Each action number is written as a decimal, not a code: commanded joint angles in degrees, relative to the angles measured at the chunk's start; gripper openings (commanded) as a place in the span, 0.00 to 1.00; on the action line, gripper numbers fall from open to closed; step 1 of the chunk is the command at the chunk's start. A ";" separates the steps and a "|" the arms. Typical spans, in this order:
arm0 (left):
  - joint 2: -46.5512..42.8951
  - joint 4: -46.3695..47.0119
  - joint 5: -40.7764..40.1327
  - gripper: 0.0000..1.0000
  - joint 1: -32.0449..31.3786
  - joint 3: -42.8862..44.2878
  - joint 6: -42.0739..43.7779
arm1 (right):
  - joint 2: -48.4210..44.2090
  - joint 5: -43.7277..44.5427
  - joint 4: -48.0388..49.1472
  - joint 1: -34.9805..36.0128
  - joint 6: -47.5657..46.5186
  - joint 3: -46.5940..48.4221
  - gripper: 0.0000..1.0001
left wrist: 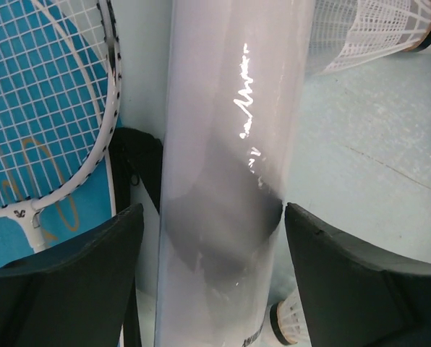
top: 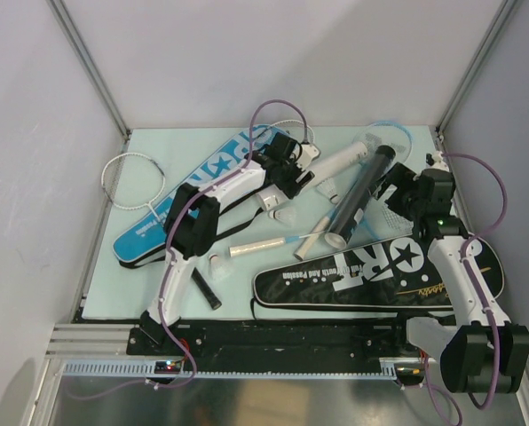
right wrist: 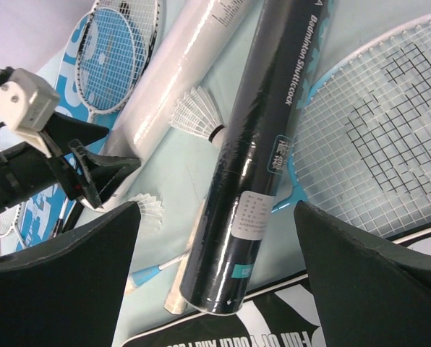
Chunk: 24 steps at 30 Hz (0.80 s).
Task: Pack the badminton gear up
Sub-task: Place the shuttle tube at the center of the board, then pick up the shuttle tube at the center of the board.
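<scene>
My left gripper (left wrist: 212,217) straddles the glossy white plastic tube (left wrist: 230,108) near the table's (top: 236,277) far edge, jaws open. My right gripper (right wrist: 215,210) hangs open over the long black tube (right wrist: 266,130). Both seem light, stiff, slippery; I'd grip mid-length.

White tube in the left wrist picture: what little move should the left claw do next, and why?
Probably squeeze the left gripper shut on the white tube. The tube lies between its fingers, which stand wide on either side with a gap showing on the left, so it does not look clamped yet and could not be lifted for packing.
</scene>
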 commanded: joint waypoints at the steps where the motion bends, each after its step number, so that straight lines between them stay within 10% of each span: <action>1: 1.14 -0.10 -2.58 0.80 -1.47 3.63 -0.26 | -2.43 -1.12 1.42 0.18 -0.83 2.02 0.93; 24: -11.41 -2.63 -0.40 0.50 -1.69 6.11 -14.93 | -8.04 -4.79 0.40 3.47 -2.27 1.98 0.95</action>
